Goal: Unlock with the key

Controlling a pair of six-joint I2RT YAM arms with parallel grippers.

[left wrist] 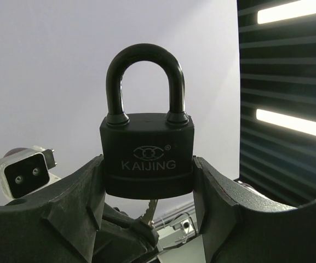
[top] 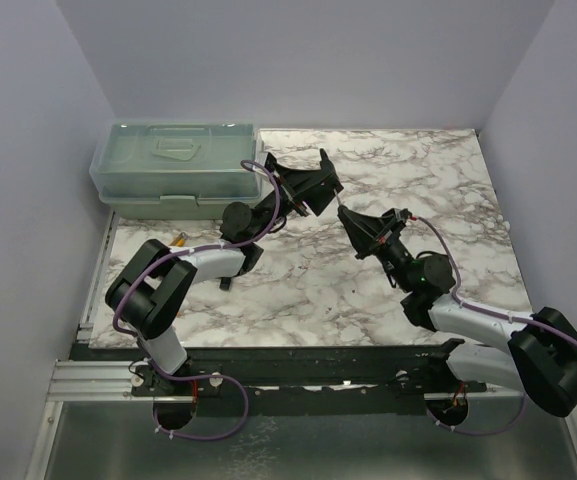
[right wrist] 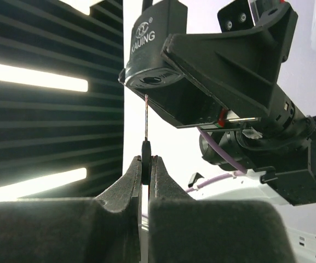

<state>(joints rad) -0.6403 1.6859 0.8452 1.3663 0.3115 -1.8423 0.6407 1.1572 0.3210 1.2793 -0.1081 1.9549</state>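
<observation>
My left gripper (top: 313, 188) (left wrist: 147, 164) is shut on a black KAIJING padlock (left wrist: 147, 156), holding its body between both fingers above the table, shackle away from the right arm. My right gripper (top: 356, 222) (right wrist: 145, 163) is shut on the key (right wrist: 145, 156), pinching its round black head. The thin metal blade points up at the padlock's underside (right wrist: 152, 82), and its tip is just short of the lock, near the keyhole. The tip is not inside. The blade also shows under the padlock in the left wrist view (left wrist: 151, 209).
A pale green lidded plastic box (top: 173, 170) stands at the back left of the marble table (top: 298, 290). A small yellow-handled object (top: 180, 240) lies in front of it, by the left arm. Walls enclose the table on three sides.
</observation>
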